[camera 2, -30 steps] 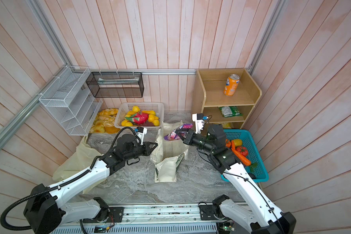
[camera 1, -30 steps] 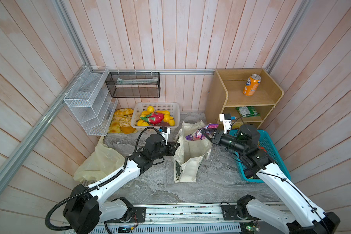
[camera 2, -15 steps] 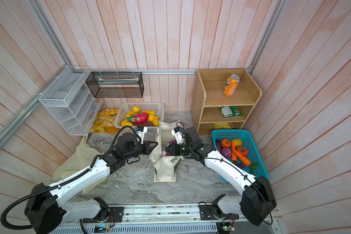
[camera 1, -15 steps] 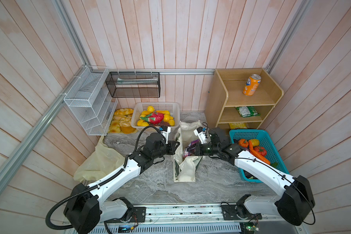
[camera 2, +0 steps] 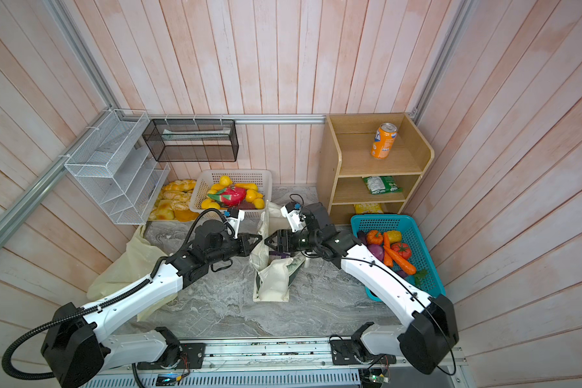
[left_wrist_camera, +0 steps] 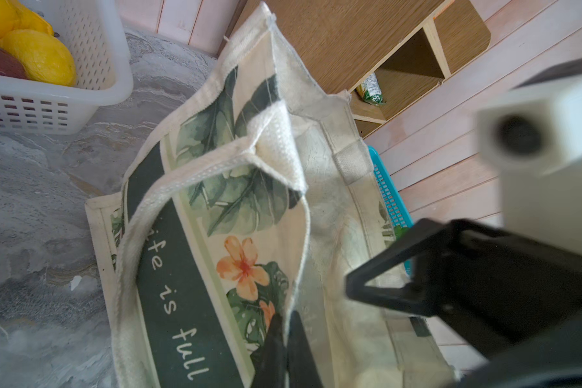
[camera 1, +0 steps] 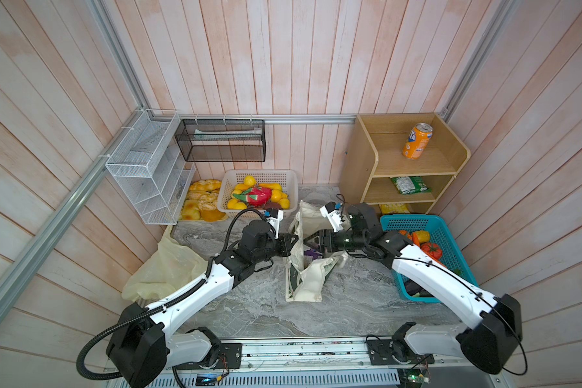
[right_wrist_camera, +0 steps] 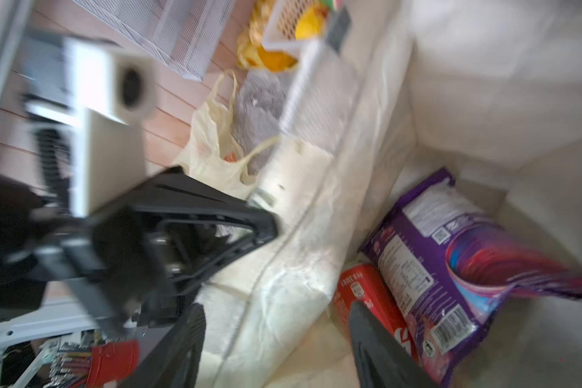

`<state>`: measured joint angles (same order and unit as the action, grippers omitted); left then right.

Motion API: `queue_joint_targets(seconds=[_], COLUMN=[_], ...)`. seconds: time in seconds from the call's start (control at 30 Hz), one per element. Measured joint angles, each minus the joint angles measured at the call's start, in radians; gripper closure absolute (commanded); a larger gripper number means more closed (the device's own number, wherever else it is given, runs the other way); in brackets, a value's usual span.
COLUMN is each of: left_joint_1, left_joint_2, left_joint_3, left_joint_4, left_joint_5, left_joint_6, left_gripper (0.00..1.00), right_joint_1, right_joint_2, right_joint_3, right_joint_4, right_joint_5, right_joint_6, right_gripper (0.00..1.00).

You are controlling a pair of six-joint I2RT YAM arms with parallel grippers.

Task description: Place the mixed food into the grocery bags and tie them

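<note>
Lengthwise, packet beside can in tote

1. Your left arm and right arm wear white shells with black joints.
2. A black ribbed hose loops from your left arm.
3. Your fingers are black triangular frames.

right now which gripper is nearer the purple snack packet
Right. The right gripper hangs open at the mouth of the canvas tote, over the purple snack packet inside; the left gripper is outside, shut on its rim.
</note>
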<state>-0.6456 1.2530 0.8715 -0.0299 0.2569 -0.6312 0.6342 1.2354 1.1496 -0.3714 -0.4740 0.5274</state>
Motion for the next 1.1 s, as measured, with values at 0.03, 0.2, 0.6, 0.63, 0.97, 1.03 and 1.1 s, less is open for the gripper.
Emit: queue_joint_targets(seconds=[0.03, 0.2, 0.6, 0.63, 0.97, 1.03, 1.1], left_joint_1=[0.0, 0.002, 0.004, 0.004, 0.004, 0.005, 0.006], left_joint_2=[0.0, 0.0, 0.005, 0.01, 0.172, 0.214, 0.253], left_joint_3=[0.0, 0.0, 0.016, 0.023, 0.28, 0.34, 0.394], left_joint_4=[0.0, -0.003, -0.046, -0.051, -0.148, -0.159, -0.166], left_joint_5=[0.0, -0.002, -0.03, -0.031, -0.054, -0.062, -0.069], left_joint_6=[0.0, 0.003, 0.013, 0.015, 0.077, 0.093, 0.107], left_gripper=[1.0, 1.0, 1.0, 1.0, 1.0, 1.0, 1.0], right_joint_1=[-0.005, -0.068, -0.235, -0.244, -0.266, -0.27, -0.274], right_joint_2=[-0.042, -0.232, -0.111, -0.091, 0.002, 0.009, 0.009], right_joint_3=[0.016, -0.009, -0.299, -0.295, -0.035, 0.001, 0.005], right_joint_4=[-0.011, -0.047, 0.007, 0.02, -0.024, -0.016, -0.001], right_joint_5=[0.026, 0.178, 0.249, 0.241, 0.185, 0.186, 0.189], right_joint_6=[-0.002, 0.008, 0.019, 0.014, -0.032, -0.034, -0.033], right_gripper=[0.3, 0.24, 0.63, 0.82, 1.0, 1.0, 1.0])
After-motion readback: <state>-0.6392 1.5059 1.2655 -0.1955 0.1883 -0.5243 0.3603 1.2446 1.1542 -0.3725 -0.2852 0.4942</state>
